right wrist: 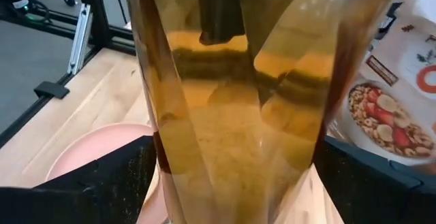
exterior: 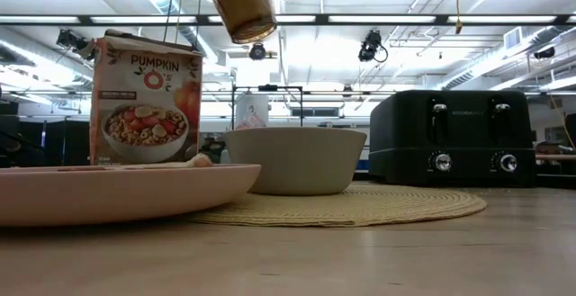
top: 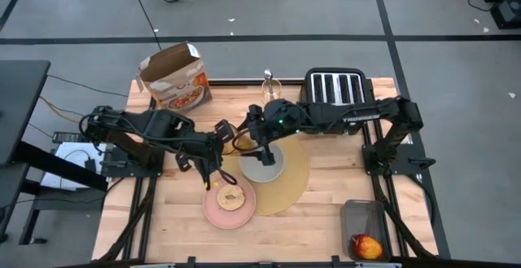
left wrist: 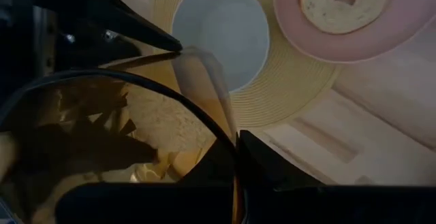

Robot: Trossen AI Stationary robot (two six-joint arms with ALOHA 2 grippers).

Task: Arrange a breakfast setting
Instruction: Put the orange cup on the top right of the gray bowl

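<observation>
So both arms are meeting over the middle of the wooden surface (top: 326, 219), just above the round tan placemat (top: 295, 178). The amber tumbler (exterior: 239, 4) hangs in the air above the grey bowl's left edge, clear of everything below it in the low view. The right end effector (top: 254, 129) has the glass filling its wrist camera, with 1 dark finger on either side of it, so it's pinching the tumbler. The left end effector (top: 218, 144) is right up against the glass too, and its wrist view looks through the amber wall (left wrist: 102, 149) with its fingers (left wrist: 286, 176) shut, but I can't tell if it's actually clamped on that wall or just closed beside it.

The grey bowl (top: 263, 164) sits on the mat. The pink plate (top: 229, 204) overlaps the mat's near-left edge and has the bagel half (top: 230, 197) with a hole in it on top. The red apple (top: 367, 246) is in a grey tray (top: 358, 215) at the near-right corner, well apart from the rest. The black toaster (top: 336, 89) is at the back, the orange cereal box (top: 172, 79) at back left.
</observation>
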